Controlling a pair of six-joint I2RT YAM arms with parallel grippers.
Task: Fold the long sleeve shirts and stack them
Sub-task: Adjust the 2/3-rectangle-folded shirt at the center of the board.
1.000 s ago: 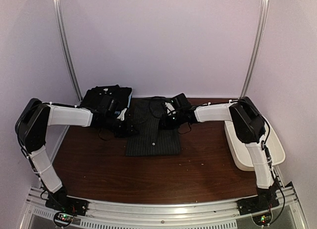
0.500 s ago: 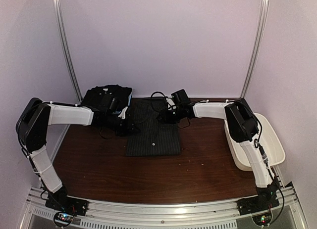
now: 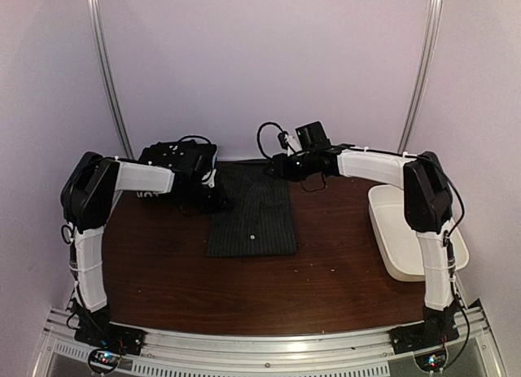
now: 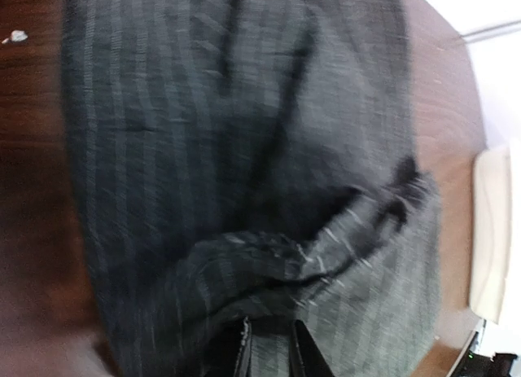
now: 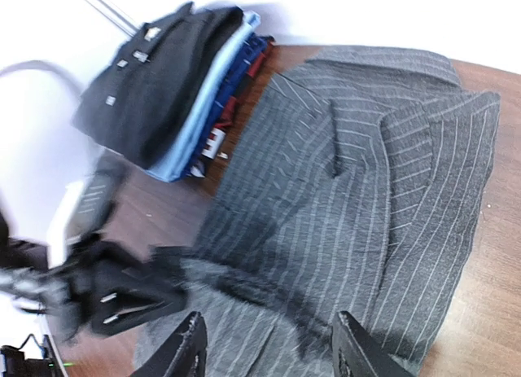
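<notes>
A charcoal pinstriped long sleeve shirt (image 3: 251,218) lies partly folded at the middle back of the table, collar toward the wall. My left gripper (image 3: 212,199) is at its left edge. In the left wrist view this gripper (image 4: 269,354) is shut on a bunched fold of the pinstriped cloth (image 4: 244,149). My right gripper (image 3: 277,167) hangs above the collar end. Seen from the right wrist, it (image 5: 273,348) is open over the shirt (image 5: 366,190) with nothing between its fingers (image 5: 191,344). A stack of folded black and light blue shirts (image 3: 175,159) sits at the back left.
A white plastic tub (image 3: 411,234) stands at the right edge of the dark wooden table (image 3: 244,287). The folded stack (image 5: 163,84) lies close to the left gripper's arm. Pale walls and metal posts close the back and sides.
My right gripper has opened, let go of the pinstriped shirt and lifted back toward the wall. The left arm has swung inward while still gripping the shirt's left edge.
</notes>
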